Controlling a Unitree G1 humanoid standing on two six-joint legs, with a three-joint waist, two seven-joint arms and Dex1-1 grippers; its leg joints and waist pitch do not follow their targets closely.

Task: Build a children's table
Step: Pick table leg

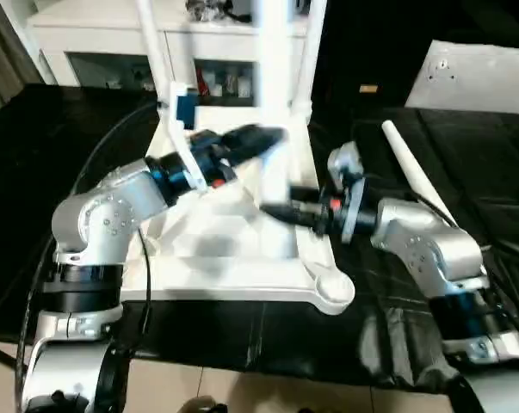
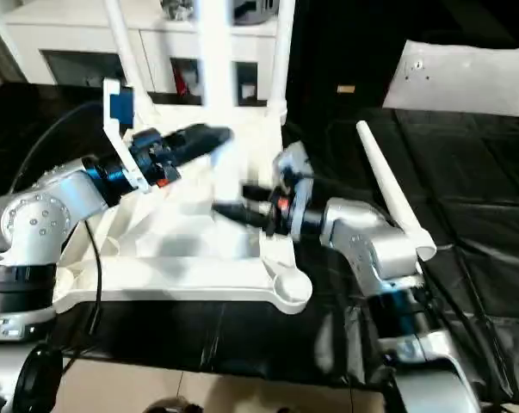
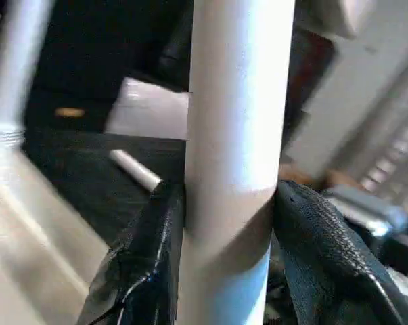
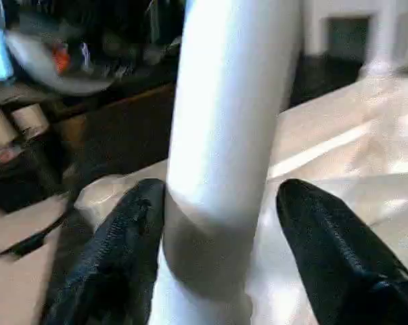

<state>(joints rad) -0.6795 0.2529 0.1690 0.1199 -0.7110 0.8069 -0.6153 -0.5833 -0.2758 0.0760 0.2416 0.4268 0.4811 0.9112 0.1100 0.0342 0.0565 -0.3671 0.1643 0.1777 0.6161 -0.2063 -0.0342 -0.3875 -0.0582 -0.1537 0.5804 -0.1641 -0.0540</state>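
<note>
From the head camera, the white tabletop (image 1: pixel 242 258) lies underside up on the black work table (image 1: pixel 35 172), and both silver forearms reach inward over it to an upright leg (image 1: pixel 272 103), a loose leg (image 1: pixel 414 176) lying to the right. In the left wrist view, the left gripper (image 3: pixel 231 223) clasps that upright leg, both fingers (image 3: pixel 325 250) pressed against it. In the right wrist view, the right gripper (image 4: pixel 220 230) straddles the leg low down, one finger touching, the other standing clear.
</note>
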